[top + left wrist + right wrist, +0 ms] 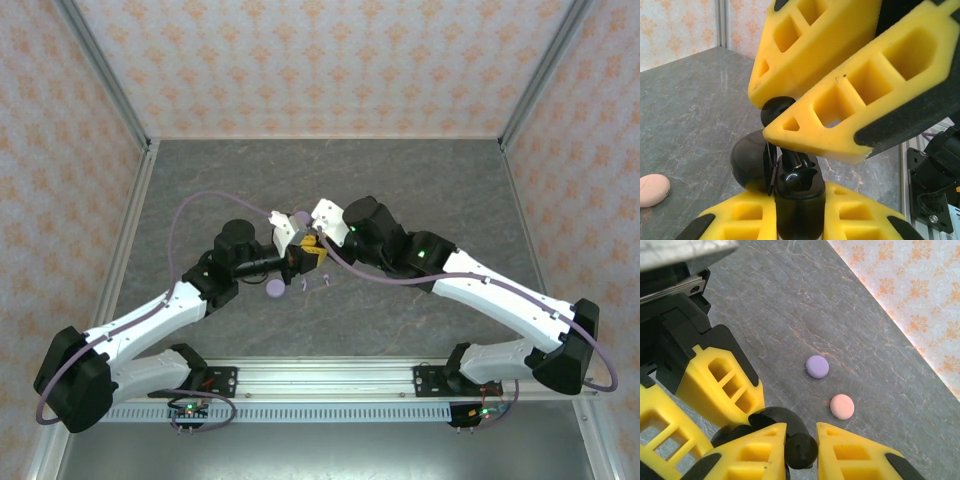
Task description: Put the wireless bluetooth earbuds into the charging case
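Right now it's a mid-air meeting over the middle of the table (790, 300). The left gripper (796, 220) is clamped on the black charging case (795, 195) and holds it mouth-up, with the lid (747, 160) swung open to one side. The right gripper (801, 437) comes in from above, its jaws pinched on a black earbud (779, 107), and the rounded head peeks out to one side of the fingertips, the stem's end below them. Here's the relation that matters. In the left wrist view the bud's stem end reaches down to the case's mouth, and it sits nearer the seam where the lid joins the body than the centre of the opening. So the seat lies below the jaws and a touch away from the lid. I'd say the next move is a short descent with a small sideways correction. The bud's stem comes out below the yellow fingers, pointing down into the case with a slight slant, and that's the risk for seating it. The glossy black shapes inside the mouth are too dark to read. Down on the table, a lavender disc (817, 366) and a pink disc (842, 406) lie well apart from all this.
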Robot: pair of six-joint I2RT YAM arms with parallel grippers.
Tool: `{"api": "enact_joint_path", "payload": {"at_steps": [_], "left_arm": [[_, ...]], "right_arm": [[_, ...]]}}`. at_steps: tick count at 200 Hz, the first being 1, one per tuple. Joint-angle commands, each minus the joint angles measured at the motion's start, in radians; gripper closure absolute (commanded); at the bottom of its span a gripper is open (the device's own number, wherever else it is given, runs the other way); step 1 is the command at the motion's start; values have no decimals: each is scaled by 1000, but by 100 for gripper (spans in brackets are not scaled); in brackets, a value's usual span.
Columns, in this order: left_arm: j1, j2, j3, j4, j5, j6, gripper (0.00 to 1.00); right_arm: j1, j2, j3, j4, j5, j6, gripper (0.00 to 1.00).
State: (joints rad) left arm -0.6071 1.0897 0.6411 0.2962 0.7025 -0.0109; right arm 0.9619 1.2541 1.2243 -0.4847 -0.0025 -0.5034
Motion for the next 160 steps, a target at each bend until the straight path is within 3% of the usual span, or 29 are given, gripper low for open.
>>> {"api": "enact_joint_path", "payload": {"at_steps": [1, 160], "left_arm": [[-7, 1, 41, 31, 9, 2, 100], [-6, 5, 38, 34, 0, 2, 100]], "right_arm": [[10, -6, 5, -21, -1, -25, 81], [11, -45, -27, -43, -17, -53, 81]]}}
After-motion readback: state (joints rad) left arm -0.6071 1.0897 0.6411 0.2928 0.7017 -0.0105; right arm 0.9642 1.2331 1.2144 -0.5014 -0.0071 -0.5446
